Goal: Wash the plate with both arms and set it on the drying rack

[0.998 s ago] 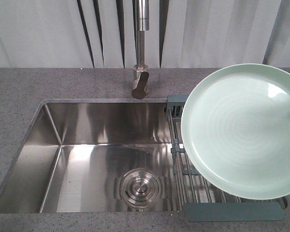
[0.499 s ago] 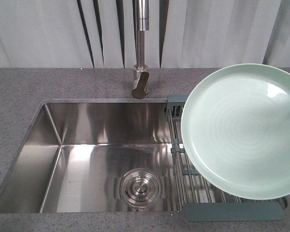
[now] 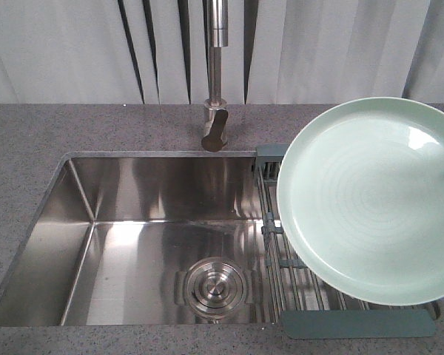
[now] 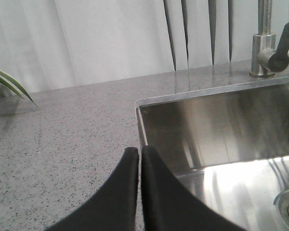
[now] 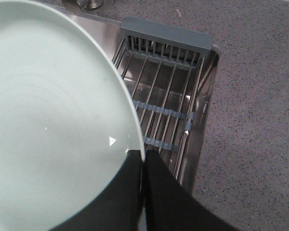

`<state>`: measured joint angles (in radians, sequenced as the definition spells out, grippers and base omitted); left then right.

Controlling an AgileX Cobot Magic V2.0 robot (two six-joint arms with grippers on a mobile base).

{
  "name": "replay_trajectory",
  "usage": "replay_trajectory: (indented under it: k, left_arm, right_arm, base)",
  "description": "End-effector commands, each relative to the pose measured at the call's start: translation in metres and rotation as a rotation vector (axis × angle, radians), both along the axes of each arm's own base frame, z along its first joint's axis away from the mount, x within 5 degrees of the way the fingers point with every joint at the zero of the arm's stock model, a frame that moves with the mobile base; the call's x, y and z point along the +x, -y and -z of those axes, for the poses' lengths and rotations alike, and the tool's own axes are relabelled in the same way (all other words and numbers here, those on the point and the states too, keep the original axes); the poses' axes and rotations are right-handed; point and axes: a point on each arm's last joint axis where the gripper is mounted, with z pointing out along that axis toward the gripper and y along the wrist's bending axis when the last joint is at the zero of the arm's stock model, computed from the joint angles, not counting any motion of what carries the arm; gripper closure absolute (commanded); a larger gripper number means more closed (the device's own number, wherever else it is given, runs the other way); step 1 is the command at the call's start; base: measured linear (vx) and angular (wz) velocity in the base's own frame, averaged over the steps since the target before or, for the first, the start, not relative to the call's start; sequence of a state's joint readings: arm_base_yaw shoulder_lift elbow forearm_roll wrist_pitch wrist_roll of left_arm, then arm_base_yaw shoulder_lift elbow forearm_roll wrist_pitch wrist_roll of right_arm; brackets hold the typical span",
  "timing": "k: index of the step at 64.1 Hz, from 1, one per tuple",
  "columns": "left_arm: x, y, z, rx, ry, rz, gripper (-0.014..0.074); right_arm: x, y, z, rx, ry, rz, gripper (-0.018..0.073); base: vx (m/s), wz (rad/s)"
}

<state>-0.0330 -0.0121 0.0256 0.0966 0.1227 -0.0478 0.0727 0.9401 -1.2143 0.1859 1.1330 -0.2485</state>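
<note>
Two end effectors, one plate held above the drying rack.
Left end effector (image 4: 139, 150) is clenched on nothing, over the table (image 4: 62, 134) by the sink (image 4: 192, 130) edge. Right end effector (image 5: 143, 159) pinches the plate (image 3: 374, 200) by its rim only, above the drying rack (image 3: 355, 324). Risk: a one-edge grip on a tilted plate may slip or pivot, dropping it onto the wires or into the sink.

Lighting is bright and diffuse from above; glare patches sit on the sink (image 3: 163, 192) floor and plate (image 3: 370, 200), and the left claw (image 4: 138, 151) and right claw (image 5: 144, 156) render soft-edged.
</note>
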Motion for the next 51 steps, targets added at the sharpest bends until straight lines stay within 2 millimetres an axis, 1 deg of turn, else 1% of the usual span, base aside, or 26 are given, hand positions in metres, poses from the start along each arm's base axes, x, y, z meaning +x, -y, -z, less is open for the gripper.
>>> replay_trajectory:
  k: [1,6,12,19,27,32,36,38,44,51]
  left_arm:
    - [0.000,0.001,0.000,-0.016,0.073,0.014,0.0594]
    - [0.000,0.001,-0.002,-0.080,0.095,0.017,0.0594]
    - [-0.001,0.001,-0.007,-0.252,0.133,0.022,0.0594]
    - [-0.001,0.001,-0.012,-0.388,0.184,0.028,0.0594]
    - [-0.002,0.000,-0.016,-0.408,0.227,0.031,0.0594]
    - [-0.003,-0.001,-0.021,-0.483,0.282,0.037,0.0594]
    - [-0.004,-0.003,-0.024,-0.637,0.318,0.043,0.0594]
    - [-0.004,-0.005,-0.026,-0.751,0.340,0.048,0.0594]
    - [-0.006,-0.009,-0.030,-1.003,0.393,0.060,0.0594]
    - [-0.007,-0.013,-0.032,-1.180,0.430,0.065,0.0594]
  right_arm:
    - [0.000,0.000,-0.014,0.028,0.098,0.016,0.0567]
    - [0.000,0.000,-0.013,0.027,0.095,0.016,0.0567]
    - [0.001,0.001,-0.014,0.027,0.101,0.017,0.0567]
    - [0.001,0.001,-0.015,0.026,0.113,0.020,0.0567]
    - [0.001,0.001,-0.015,0.027,0.114,0.020,0.0567]
    - [0.001,0.001,-0.015,0.027,0.114,0.020,0.0567]
    - [0.001,0.001,-0.015,0.026,0.115,0.021,0.0567]
    - [0.001,0.001,-0.015,0.026,0.115,0.021,0.0567]
    - [0.001,0.001,-0.015,0.026,0.115,0.021,0.0567]
    - [0.001,0.001,-0.015,0.023,0.114,0.021,0.0566]
  base:
    - [0.00,0.00]
    - [0.00,0.00]
    - [0.00,0.00]
    - [0.00,0.00]
    - [0.00,0.00]
    - [0.00,0.00]
    - [0.00,0.00]
    - [0.00,0.00]
    - [0.00,0.00]
    - [0.00,0.00]
